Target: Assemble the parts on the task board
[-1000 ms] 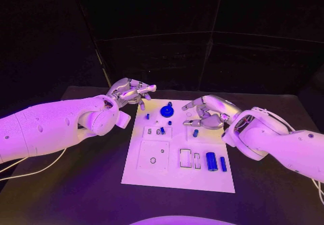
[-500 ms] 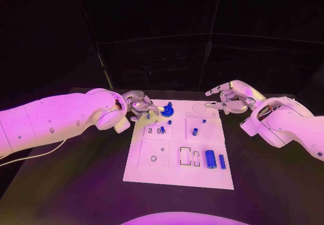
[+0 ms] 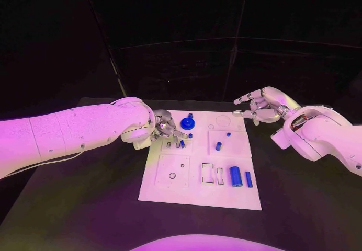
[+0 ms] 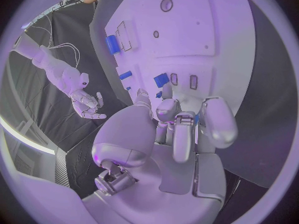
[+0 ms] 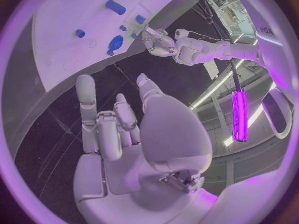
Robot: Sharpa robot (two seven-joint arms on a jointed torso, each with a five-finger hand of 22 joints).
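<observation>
**Q:** Blue parts (image 3: 236, 177) status?

**A:** They sit on the task board (image 3: 175, 184) at frame centre. Since a second ago, my left hand (image 3: 165, 129) has descended to hover above its upper-left slots; whether it grips anything, I cannot tell. My right hand (image 3: 259, 105) has withdrawn upper right, fingers spread, empty. Insertion appears imminent.

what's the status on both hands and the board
Left hand low over the board's far left corner, grip unclear. Right hand open, off the board's far right corner. Parts sit on the board. Nothing in the way.
</observation>
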